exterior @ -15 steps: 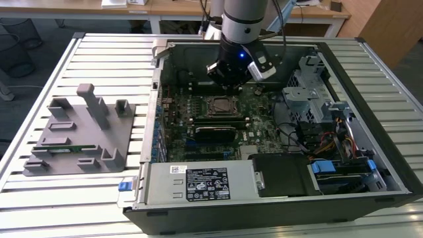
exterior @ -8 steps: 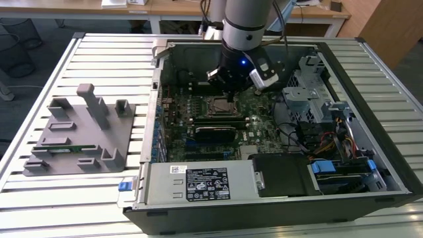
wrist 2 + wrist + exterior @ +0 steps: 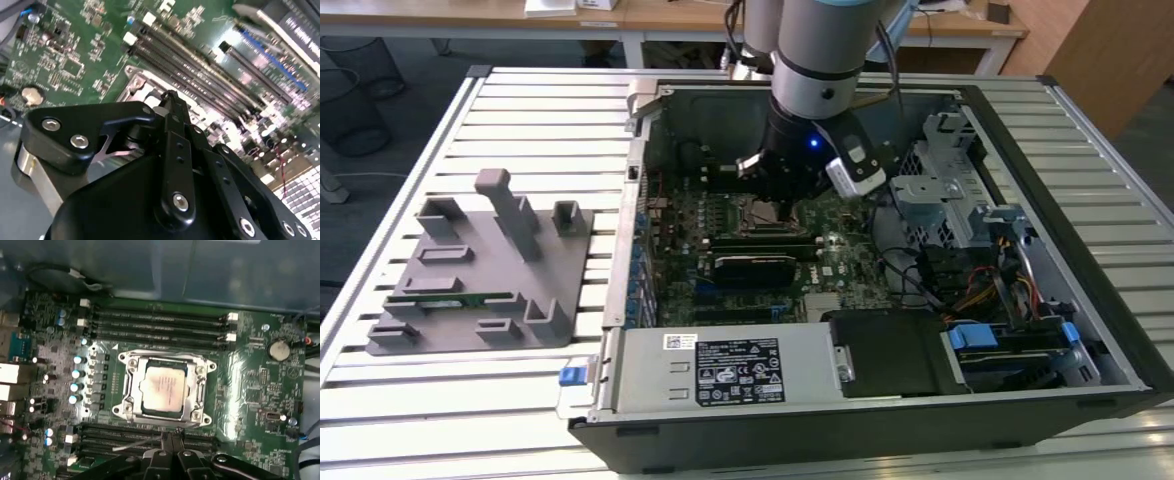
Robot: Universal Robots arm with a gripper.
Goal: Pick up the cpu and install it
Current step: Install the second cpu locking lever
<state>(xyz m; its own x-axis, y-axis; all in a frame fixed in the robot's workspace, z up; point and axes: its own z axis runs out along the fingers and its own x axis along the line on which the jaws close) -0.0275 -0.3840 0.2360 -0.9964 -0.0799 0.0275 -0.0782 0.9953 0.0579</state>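
The cpu (image 3: 162,386) lies flat in the motherboard socket, silver top plate up, ringed by the metal socket frame (image 3: 204,385). In the first wrist view my gripper (image 3: 169,436) is shut, its black fingertips pressed together just off one side of the socket, beside a thin metal lever (image 3: 135,445). Nothing is held between them. The second wrist view has the same shut fingers (image 3: 171,102) low over the socket's corner (image 3: 137,82). In the exterior view the gripper (image 3: 781,195) reaches down into the open computer case over the socket (image 3: 758,211).
Memory slots (image 3: 160,320) run along both sides of the socket. A coin battery (image 3: 278,350) sits nearby. In the exterior view a grey tray (image 3: 467,270) with a green memory stick (image 3: 447,298) stands left of the case; a power supply (image 3: 720,370) and drive cage (image 3: 947,170) crowd the case.
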